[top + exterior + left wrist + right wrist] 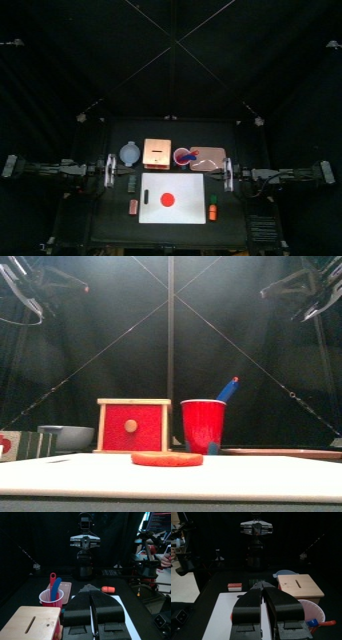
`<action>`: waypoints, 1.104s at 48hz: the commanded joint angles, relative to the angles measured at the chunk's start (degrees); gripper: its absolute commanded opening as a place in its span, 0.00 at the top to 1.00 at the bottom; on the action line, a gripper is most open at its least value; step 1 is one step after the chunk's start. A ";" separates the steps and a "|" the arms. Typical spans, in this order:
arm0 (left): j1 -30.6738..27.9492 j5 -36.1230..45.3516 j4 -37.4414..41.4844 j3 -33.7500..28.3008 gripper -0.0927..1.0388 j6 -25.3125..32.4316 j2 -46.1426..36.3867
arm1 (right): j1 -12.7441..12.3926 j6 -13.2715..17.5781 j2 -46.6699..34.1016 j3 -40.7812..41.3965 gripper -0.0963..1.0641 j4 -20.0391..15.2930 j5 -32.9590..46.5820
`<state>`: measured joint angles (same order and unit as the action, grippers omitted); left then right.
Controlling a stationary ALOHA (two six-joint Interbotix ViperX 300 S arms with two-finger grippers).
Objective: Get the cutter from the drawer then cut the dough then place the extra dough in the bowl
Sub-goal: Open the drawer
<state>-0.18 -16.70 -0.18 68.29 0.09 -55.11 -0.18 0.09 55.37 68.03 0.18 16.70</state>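
A flat red dough disc (pixel 168 199) (pixel 167 459) lies in the middle of the white cutting board (pixel 194 186) (pixel 267 478). Behind the board stands the pale wooden box (pixel 159 153) (pixel 30 623) (pixel 301 585); its red drawer front (pixel 134 424) is shut. The blue-grey bowl (pixel 128 153) (pixel 67 436) (pixel 284 574) sits left of the box. My left gripper (pixel 120 173) (pixel 91 594) hangs shut and empty at the board's left end. My right gripper (pixel 221 175) (pixel 262 586) hangs shut and empty at the right end. No cutter is in sight.
A red cup (pixel 185 156) (pixel 203 424) (pixel 51 598) with a blue knife (pixel 229 388) stands right of the box, and a pink tray (pixel 214 158) lies beside it. Two small toys lie left of the board, another (pixel 211 213) at its front right corner.
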 commanded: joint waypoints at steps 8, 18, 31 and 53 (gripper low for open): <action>0.97 -9.40 -1.85 0.53 0.85 -0.53 7.91 | -4.13 -0.09 -8.70 -2.64 0.89 2.64 4.48; 1.14 -19.51 -6.77 1.49 0.81 -0.79 16.79 | -7.12 -0.53 -24.08 -10.63 0.89 6.59 12.48; 2.29 -31.55 -20.13 2.11 0.70 -7.12 26.98 | -12.04 -0.88 -45.62 -24.87 0.89 13.80 18.63; 3.60 -32.78 -22.76 -1.23 0.27 -20.30 40.08 | -20.30 -0.79 -70.66 -45.53 0.89 18.37 18.81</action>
<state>3.16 -48.96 -22.85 69.17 -18.28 -17.49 -19.34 -0.88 -13.80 26.46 17.93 35.24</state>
